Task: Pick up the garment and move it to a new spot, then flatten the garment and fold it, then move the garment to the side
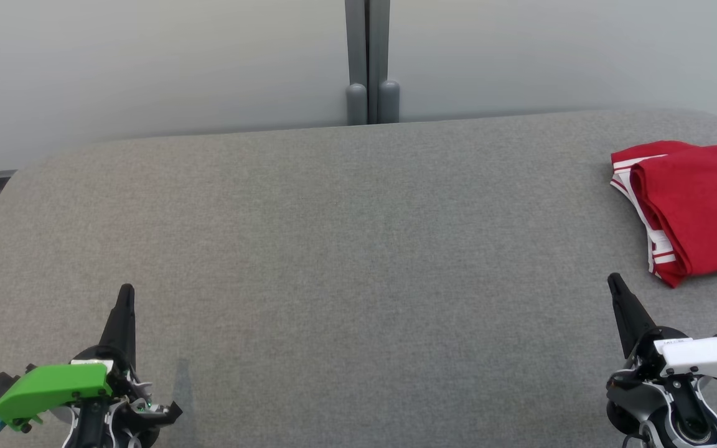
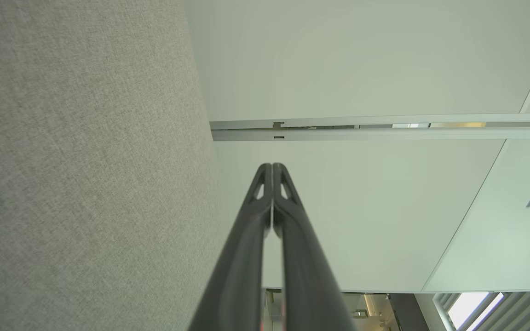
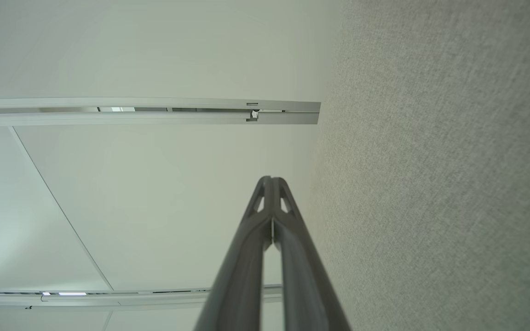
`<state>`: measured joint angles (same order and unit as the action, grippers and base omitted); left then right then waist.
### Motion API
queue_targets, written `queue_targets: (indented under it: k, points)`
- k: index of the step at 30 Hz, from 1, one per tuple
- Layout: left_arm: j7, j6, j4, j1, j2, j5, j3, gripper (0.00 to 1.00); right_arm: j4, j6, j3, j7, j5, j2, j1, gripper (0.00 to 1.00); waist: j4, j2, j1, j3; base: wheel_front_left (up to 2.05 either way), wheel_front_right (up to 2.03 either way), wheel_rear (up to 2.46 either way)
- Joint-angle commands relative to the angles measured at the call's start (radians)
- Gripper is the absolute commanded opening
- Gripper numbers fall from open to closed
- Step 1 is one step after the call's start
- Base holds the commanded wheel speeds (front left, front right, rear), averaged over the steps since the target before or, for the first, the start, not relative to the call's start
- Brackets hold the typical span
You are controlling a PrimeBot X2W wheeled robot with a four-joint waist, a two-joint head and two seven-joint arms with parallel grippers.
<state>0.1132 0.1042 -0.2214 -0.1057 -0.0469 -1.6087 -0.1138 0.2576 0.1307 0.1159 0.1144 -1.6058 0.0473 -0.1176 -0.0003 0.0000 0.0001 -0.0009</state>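
Left fingers [image 1: 123, 317] and right fingers [image 1: 629, 314] each closed, empty; folded garment [image 1: 701, 211] lies near the right.

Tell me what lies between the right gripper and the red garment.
In the head view, only a bare strip of the grey table lies between the right gripper, jaws shut, and the near corner of the folded red garment.

Head camera: high, facing forward and down over grey table [image 1: 358, 218], pale wall [image 1: 147, 62] behind; widest, farthest view. Left wrist camera: low, close to table, rolled sideways, sighting along left gripper [image 2: 272, 165] toward wall; table at frame left. Right wrist camera: mirrored, along right gripper [image 3: 272, 178]; table at frame right. All three share table, wall, grey post [image 1: 368, 62].
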Motion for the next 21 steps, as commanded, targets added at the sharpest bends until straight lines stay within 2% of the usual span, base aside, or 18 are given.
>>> queue_targets:
  k: [1, 21]
  points:
    - [0.004, -0.003, 0.003, -0.012, -0.007, -0.006, -0.004, 0.0, -0.005, 0.0, 0.003, 0.005, -0.006, 0.006, -0.007, 0.0, 0.0, 0.0, -0.0001, 0.0, 0.0, 0.0, 0.0]
    - [0.004, -0.003, 0.003, -0.012, -0.007, -0.006, -0.004, 0.0, -0.005, 0.0, 0.002, 0.005, -0.006, 0.006, -0.007, 0.0, 0.0, 0.0, -0.0001, 0.0, 0.0, 0.0, 0.0]
